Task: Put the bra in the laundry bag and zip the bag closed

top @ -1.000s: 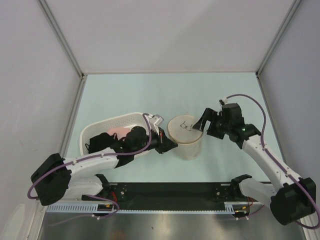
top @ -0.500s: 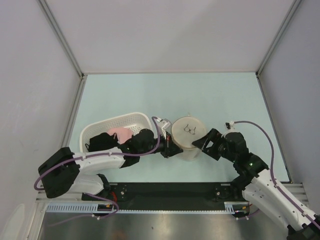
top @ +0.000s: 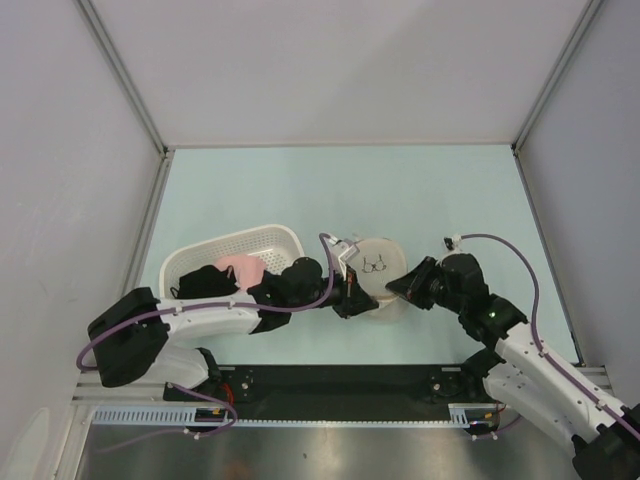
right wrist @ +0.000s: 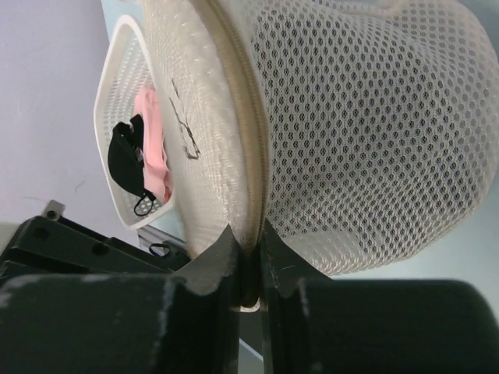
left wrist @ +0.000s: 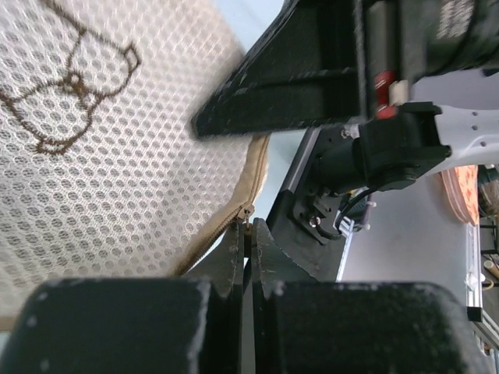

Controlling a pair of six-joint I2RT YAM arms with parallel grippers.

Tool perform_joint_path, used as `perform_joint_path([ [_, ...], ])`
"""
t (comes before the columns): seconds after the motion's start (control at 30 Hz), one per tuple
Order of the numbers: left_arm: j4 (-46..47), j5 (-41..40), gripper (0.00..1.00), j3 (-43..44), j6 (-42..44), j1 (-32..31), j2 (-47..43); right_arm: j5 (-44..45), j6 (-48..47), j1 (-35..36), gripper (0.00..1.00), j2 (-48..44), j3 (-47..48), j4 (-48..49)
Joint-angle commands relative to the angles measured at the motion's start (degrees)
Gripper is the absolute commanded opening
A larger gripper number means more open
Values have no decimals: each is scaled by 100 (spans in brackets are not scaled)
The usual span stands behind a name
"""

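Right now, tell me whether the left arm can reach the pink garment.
Probably not yet: its jaws are shut on the bag, and the pink garment lies behind its wrist.

There was one mesh bag point(top: 378, 275). Left of the bag stood one white basket point(top: 250, 240), and in it lay one black bra point(top: 200, 282) and one pink garment point(top: 240, 265). Two arms reached the bag, the left arm point(top: 200, 318) and the right arm point(top: 530, 350). There were two grippers, the left gripper point(top: 352, 295) and the right gripper point(top: 400, 285), one at each side of the bag.
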Motion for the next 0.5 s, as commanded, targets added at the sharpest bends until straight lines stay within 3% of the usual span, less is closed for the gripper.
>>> perform_joint_path([
  [0.0,-173,-455,0,109,59,-33,-227,-14,-560,-340,10,164,514,-127],
  [0.13,-762,-887,0,-119,365,46,-675,-506,-920,-886,1,261,567,-118],
  [0.3,-1457,-1142,0,-541,630,686,-1545,-1130,-1175,-1265,0,489,672,101],
  [0.37,-1563,-1002,0,-726,639,1107,-1817,-1323,-1298,-1283,0,595,768,180],
  [0.47,-1607,-800,0,-709,761,1259,-1959,-1561,-1439,-1283,0,876,822,425],
])
